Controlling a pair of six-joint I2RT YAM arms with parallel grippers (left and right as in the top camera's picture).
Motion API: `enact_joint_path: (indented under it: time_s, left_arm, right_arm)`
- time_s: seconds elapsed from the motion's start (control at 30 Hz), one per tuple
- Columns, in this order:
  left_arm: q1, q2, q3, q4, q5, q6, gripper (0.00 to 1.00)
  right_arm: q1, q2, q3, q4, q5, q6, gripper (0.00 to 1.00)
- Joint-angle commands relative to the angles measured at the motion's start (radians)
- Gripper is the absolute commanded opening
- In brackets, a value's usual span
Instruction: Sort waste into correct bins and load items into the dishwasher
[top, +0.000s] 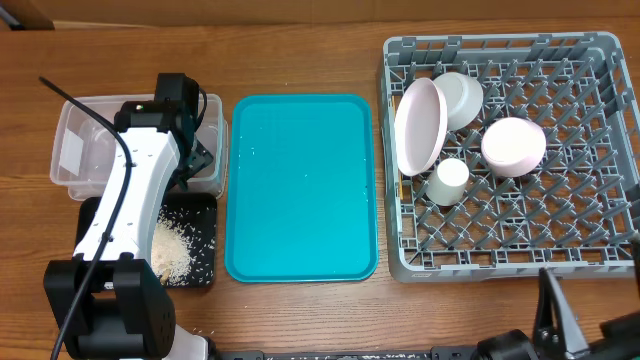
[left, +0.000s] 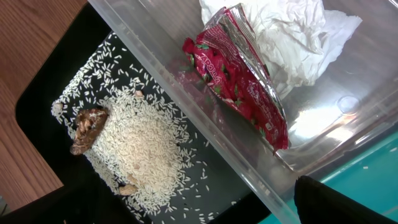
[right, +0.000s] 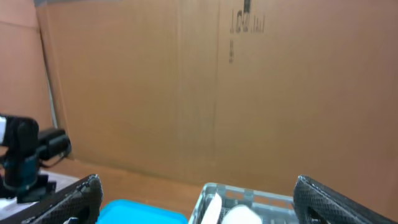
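Note:
The clear tub (top: 85, 125) holds the crumpled white napkin (left: 292, 37) and the red wrapper (left: 239, 81). The black tray (top: 200, 215) in front of it holds a heap of white rice (left: 140, 146) with brown scraps (left: 89, 127). My left gripper (left: 199, 214) hovers open and empty over the edge between tub and tray; both dark fingers show. The grey dish rack (top: 600, 250) holds the pink plate (top: 420, 127) on edge, the white bowl (top: 462, 97), the pink bowl (top: 514, 146) and the cream cup (top: 449, 181). My right gripper (right: 199, 205) is open and empty, raised near the front edge.
A teal serving tray (top: 300, 190) lies between the bins and the rack. A few rice grains lie on the teal tray. A cardboard wall (right: 217, 81) stands behind the table. My left arm (top: 130, 210) covers part of both bins.

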Motion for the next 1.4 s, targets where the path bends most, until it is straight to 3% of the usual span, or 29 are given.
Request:
enact_joint_path:
  time_s: [0.0, 0.17, 0.33, 0.53, 0.6, 0.8, 1.2, 1.37]
  left_arm:
    - [-0.002, 0.009, 0.013, -0.003, -0.020, -0.006, 1.00]
    - [-0.002, 0.009, 0.013, -0.003, -0.020, -0.006, 1.00]
    - [-0.002, 0.009, 0.013, -0.003, -0.020, -0.006, 1.00]
    - [-0.002, 0.009, 0.013, -0.003, -0.020, -0.006, 1.00]
    - [-0.002, 0.009, 0.013, -0.003, -0.020, -0.006, 1.00]
    - [-0.002, 0.009, 0.013, -0.003, -0.020, -0.006, 1.00]
    - [-0.002, 0.009, 0.013, -0.003, -0.020, -0.006, 1.00]
    - [-0.002, 0.009, 0.013, -0.003, -0.020, -0.006, 1.00]
  right_arm:
    - [-0.029, -0.015, -0.062, -0.010, -0.022, 0.054, 1.00]
    - [-0.066, -0.041, -0.204, 0.032, -0.022, 0.183, 1.00]
    - [-0.098, -0.087, -0.390, 0.185, -0.022, 0.276, 1.00]
    - [-0.110, -0.178, -0.666, 0.476, -0.023, 0.285, 1.00]
    - [-0.110, -0.200, -0.793, 0.652, -0.023, 0.285, 1.00]
    - [-0.109, -0.206, -0.997, 0.933, -0.023, 0.286, 1.00]
    - [-0.110, -0.225, -1.137, 0.959, -0.022, 0.285, 1.00]
    - [-0.110, -0.225, -1.137, 0.840, -0.014, 0.284, 1.00]
